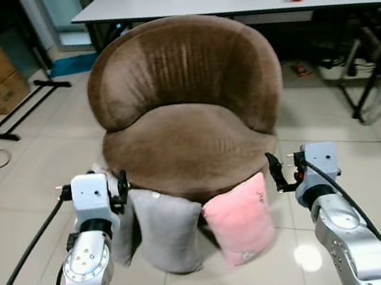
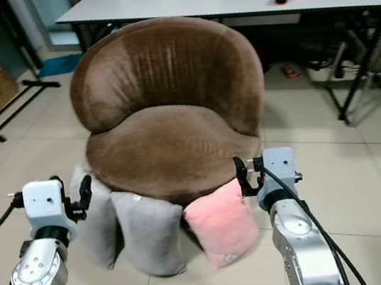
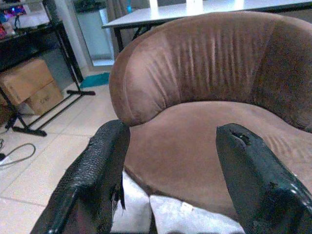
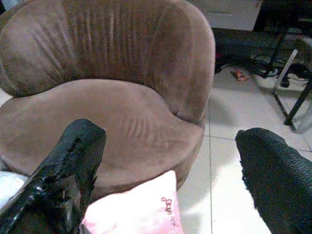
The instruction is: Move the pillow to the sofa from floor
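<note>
Before the robot stands the brown sofa, its seat bare, with two grey pillows and a pink pillow leaning upright against its base on the tiled floor. Both the left gripper and the right gripper hover with fingers spread wide, holding nothing. Judging by position, the right should drop onto the pink pillow just below it (soft, so pinch deep at the top edge) before lifting clear of the seat's rim.
</note>
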Controlling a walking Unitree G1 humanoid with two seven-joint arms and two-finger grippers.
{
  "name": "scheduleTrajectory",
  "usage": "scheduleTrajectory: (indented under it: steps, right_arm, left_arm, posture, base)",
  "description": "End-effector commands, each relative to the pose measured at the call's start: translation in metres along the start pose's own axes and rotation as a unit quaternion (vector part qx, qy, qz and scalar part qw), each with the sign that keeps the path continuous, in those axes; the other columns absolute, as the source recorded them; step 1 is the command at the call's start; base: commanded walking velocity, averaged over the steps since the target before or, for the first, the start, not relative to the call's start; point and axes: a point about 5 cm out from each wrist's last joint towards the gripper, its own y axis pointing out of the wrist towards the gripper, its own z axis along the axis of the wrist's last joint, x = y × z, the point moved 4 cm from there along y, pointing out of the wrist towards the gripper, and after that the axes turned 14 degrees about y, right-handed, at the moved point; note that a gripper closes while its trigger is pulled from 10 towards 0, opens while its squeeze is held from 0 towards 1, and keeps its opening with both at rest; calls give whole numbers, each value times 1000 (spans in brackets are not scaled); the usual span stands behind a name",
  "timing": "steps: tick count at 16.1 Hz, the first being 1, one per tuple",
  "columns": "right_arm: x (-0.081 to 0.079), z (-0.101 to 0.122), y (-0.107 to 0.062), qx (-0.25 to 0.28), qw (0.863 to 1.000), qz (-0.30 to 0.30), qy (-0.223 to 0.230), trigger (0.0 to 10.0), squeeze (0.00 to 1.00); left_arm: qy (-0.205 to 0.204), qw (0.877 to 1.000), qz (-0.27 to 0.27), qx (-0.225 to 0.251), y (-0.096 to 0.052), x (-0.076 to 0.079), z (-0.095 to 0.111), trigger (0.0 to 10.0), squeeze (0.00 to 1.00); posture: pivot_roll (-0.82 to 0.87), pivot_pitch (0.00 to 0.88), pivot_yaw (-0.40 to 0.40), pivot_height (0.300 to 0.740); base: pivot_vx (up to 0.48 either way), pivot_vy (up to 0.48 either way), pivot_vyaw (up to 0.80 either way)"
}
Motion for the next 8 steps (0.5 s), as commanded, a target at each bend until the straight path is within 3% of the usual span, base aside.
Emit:
scheduleTrajectory:
  steps: [1,8]
  right_arm:
    - [-5,4,3,4,1000,14,3,10000,0]
    - [-5,7,7,6,1000,18,-11,10000,0]
  left_arm:
    - [4,1000,4,-1,1,-1,0,10000,0]
    - [3,1000,13,3,3,0,1,10000,0]
  posture:
    - [-71,0,-4,740]
    - [-81,0,-12,740]
  base:
    - [0,-480,0]
    - [0,-480,0]
